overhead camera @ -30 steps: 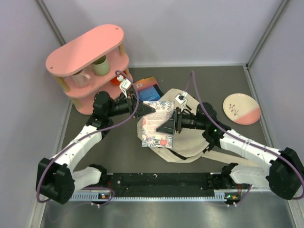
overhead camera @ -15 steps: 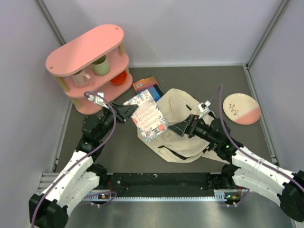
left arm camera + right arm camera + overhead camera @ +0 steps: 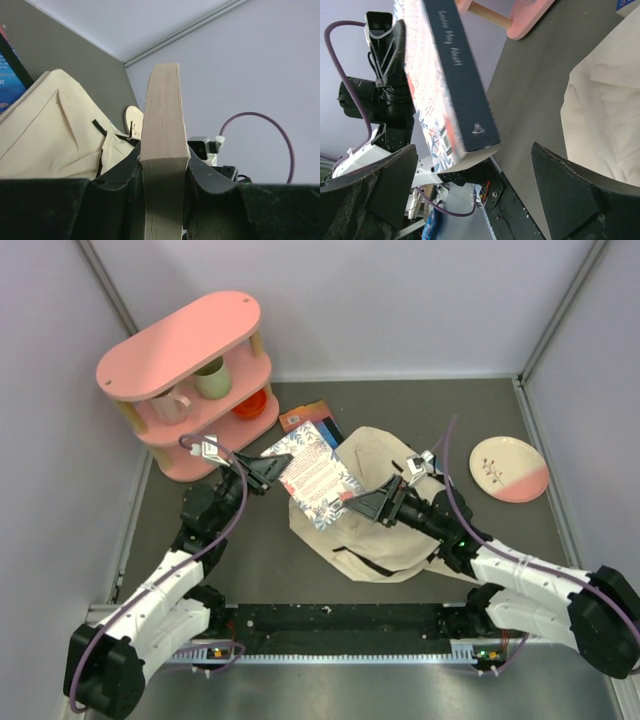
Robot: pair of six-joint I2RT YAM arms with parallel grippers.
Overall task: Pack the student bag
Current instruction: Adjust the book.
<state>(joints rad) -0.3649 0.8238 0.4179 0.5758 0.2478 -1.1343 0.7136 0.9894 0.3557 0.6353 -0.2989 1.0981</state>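
the left gripper (image 3: 163, 167) is clenched on a thick paperback book with a floral cover and dark navy spine (image 3: 318, 478), pinching its page edge between both fingers and holding it tilted in the air over the left edge of the large cream canvas backpack with black trim (image 3: 392, 530). the backpack lies slumped on the dark grey table (image 3: 250, 540), in the middle, in front of both arms. the right gripper (image 3: 368, 507) stands wide open, gripping nothing, its fingers close by the book's lower corner, above the backpack. a pink 2-tier shelf (image 3: 185, 340) stands at the far left; a pink-and-cream plate (image 3: 508, 468) lies right of the backpack.
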